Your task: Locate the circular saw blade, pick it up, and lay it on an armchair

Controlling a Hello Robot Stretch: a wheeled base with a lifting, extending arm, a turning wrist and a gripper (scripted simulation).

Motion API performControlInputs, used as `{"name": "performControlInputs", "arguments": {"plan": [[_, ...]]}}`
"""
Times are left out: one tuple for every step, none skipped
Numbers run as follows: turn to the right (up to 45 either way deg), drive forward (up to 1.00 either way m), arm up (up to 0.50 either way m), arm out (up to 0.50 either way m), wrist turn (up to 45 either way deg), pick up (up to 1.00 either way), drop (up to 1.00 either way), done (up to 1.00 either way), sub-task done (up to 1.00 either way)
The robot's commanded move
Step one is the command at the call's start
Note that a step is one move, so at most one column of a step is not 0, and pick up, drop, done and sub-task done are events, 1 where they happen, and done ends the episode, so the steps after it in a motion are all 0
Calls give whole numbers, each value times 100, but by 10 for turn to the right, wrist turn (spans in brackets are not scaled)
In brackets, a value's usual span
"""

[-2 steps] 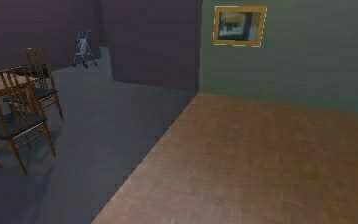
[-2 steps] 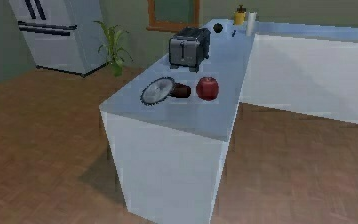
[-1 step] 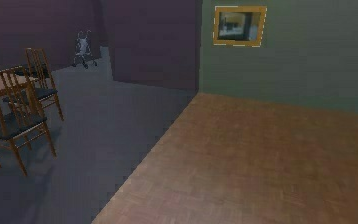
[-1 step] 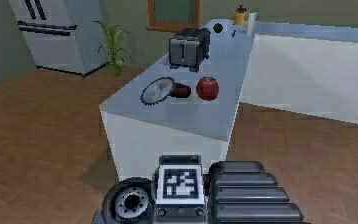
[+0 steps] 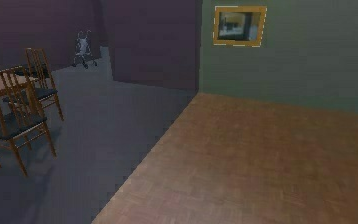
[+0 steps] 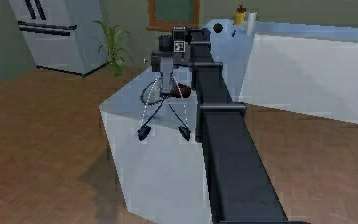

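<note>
Arm side view: I see the arm [image 6: 227, 130] as a dark bar rising from the bottom edge and lying across a white block table [image 6: 127, 120]. At its far end sits one black-and-white marker square [image 6: 177, 45]. The jaws hang just left of and below it, thin and wiry, reaching down toward the tabletop. A dark red blob [image 6: 180, 90] lies on that table right at the jaws. It looks flat and roundish, but I can't confirm it as the saw blade from its shape. It rests on the surface, so I cannot tell whether the jaws hold anything, or whether they touch it or sit over it. Behind the table a grey fridge [image 6: 57, 35] stands at upper left, with a green potted plant [image 6: 114, 45] just beside it and a wood-framed picture [image 6: 172, 12] on the wall. To the right is a long white table [image 6: 307, 75] with a white round thing [image 6: 222, 28] and a small yellow thing [image 6: 242, 13] near its left end.

Forward view: brown wood floor [image 5: 267, 160] on the right, dark bluish floor [image 5: 107, 130] on the left. Two wooden chairs [image 5: 22, 115] with dark seats stand at the left edge. A gold-framed picture [image 5: 239, 25] hangs on a green wall [image 5: 287, 70]. A purple wall [image 5: 147, 40] sits farther back, with a small pale grey thing [image 5: 84, 50] near its foot, too small to name.
</note>
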Motion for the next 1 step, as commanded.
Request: {"name": "performControlInputs", "arguments": {"plan": [[0, 0, 0, 0, 450, 0, 0, 0, 0]]}}
